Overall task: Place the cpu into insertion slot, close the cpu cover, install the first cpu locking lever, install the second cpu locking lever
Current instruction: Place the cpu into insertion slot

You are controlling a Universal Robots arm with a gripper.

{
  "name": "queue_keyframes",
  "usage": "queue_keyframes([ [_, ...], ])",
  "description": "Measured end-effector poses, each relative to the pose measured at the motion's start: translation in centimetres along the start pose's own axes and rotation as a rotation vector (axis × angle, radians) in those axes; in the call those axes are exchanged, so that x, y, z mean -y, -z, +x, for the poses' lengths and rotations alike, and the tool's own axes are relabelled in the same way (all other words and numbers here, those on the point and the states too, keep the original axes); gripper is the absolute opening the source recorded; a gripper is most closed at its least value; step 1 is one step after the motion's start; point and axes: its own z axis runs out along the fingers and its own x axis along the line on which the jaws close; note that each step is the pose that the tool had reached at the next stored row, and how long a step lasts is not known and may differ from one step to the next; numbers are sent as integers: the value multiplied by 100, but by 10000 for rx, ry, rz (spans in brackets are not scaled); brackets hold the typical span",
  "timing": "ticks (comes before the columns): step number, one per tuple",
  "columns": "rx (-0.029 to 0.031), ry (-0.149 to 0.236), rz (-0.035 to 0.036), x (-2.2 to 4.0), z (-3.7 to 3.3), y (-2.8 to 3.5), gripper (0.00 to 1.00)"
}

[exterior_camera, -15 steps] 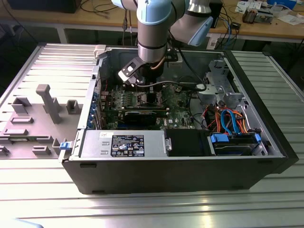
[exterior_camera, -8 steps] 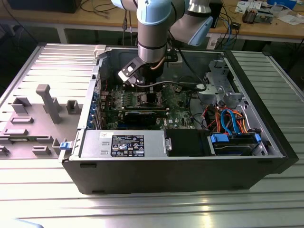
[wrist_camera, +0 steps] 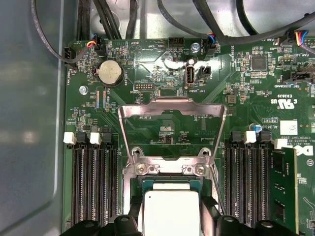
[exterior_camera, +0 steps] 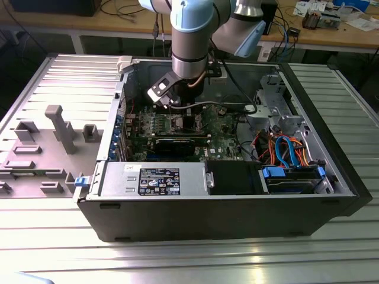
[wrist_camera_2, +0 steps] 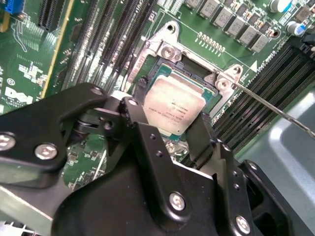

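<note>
In both wrist views the cpu (wrist_camera_2: 173,105) (wrist_camera: 170,211), a silver-topped square chip with a thin green rim, sits between the black fingers (wrist_camera_2: 132,112) of my gripper (wrist_camera_2: 167,122) (wrist_camera: 171,220), which is not yet shut on it. It lies level, right over the dark frame of the insertion slot (wrist_camera_2: 193,63) (wrist_camera: 170,183), and hides the pin field. The cpu cover (wrist_camera: 172,104), a silver frame with a large cut-out, is flipped back open behind the socket. A thin locking lever rod (wrist_camera_2: 275,105) sticks out beside the socket. In the exterior view my gripper (exterior_camera: 185,115) is down inside the case.
Long black memory slots (wrist_camera: 93,187) (wrist_camera: 246,182) flank the socket. In the case lie a black expansion card (exterior_camera: 174,142), the power-supply box (exterior_camera: 154,179), and orange and blue cables (exterior_camera: 284,148). A grey fixture tray (exterior_camera: 53,136) stands at the exterior view's left.
</note>
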Motion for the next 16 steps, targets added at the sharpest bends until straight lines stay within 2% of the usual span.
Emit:
queue_keyframes([
  [1,3,0,2,0,-1,1,61],
  [10,10,0,7,1,-2,4,61],
  [16,10,1,7,0,0,42,61],
])
